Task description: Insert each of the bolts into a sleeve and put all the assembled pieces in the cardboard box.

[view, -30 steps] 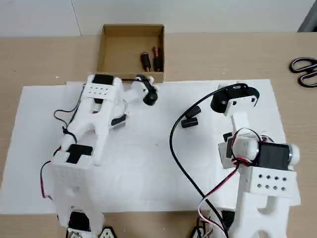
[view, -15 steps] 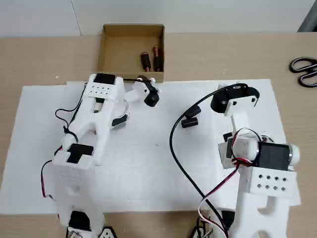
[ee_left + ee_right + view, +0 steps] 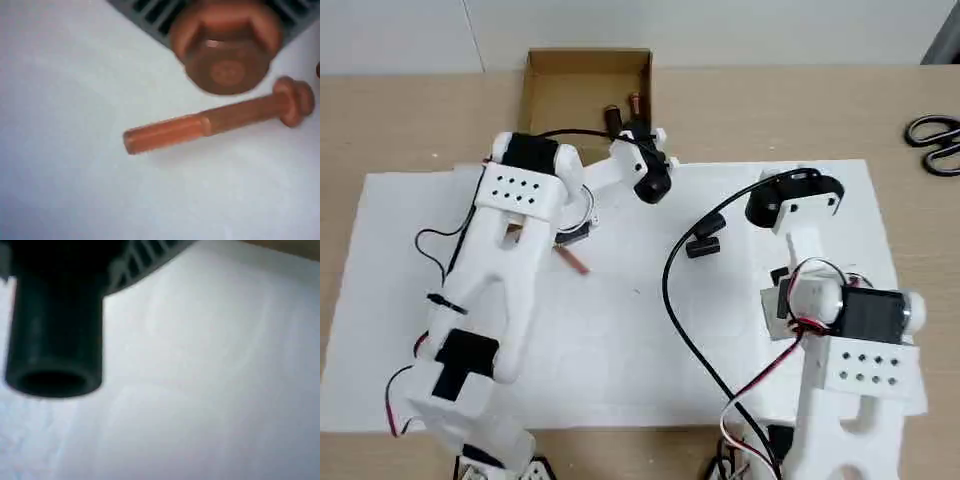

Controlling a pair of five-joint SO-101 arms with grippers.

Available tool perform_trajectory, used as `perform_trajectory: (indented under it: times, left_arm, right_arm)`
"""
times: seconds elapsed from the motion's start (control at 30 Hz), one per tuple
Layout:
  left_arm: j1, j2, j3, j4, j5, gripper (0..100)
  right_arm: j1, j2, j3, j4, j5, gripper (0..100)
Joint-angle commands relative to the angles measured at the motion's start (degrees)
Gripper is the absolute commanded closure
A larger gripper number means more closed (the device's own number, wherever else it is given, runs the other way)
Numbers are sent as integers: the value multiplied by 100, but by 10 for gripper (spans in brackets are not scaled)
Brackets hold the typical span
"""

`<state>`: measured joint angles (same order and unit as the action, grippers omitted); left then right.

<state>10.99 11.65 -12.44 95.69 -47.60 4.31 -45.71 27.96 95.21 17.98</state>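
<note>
From the centre of the sheet point(image 3: 620, 350) on the desk point(image 3: 800, 110), we see the cardboard box point(image 3: 545, 100) at 12 o'clock holding two assembled pieces point(image 3: 613, 114), a bolt point(image 3: 572, 260) lying at 10 beneath a second bolt point(image 3: 225, 55) in the left tool point(image 3: 225, 30), a sleeve point(image 3: 55, 335) in the right tool point(image 3: 55, 265) at 2, and scissors point(image 3: 935, 140) farther out at 2.

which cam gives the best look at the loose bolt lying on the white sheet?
Left wrist view: the loose bolt lies full length on the sheet, head and shaft clear, near the held bolt. High view shows it small beside the left arm. Right wrist view looks at the black sleeve.
</note>
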Motion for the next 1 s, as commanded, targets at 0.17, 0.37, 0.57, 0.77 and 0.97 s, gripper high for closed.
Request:
perform_trajectory:
  times: [0.17,0.37,0.57,0.77,0.97]
  left_arm:
    - [-9,-176,-48,62,9,995]
    - [35,-721,-57,26,457,995]
    - [9,-1582,-66,-105,914,995]
    - [-9,-2391,-57,-105,941,995]
    - [26,-3182,-57,-105,1495,995]
  right_arm:
    - [22,-127,-18,13,-53,985]
    - [22,-127,-18,40,-53,985]
    - [13,-136,-237,145,-53,985]
    - [40,-145,-615,303,-62,985]
    - [31,-936,-888,215,-44,985]
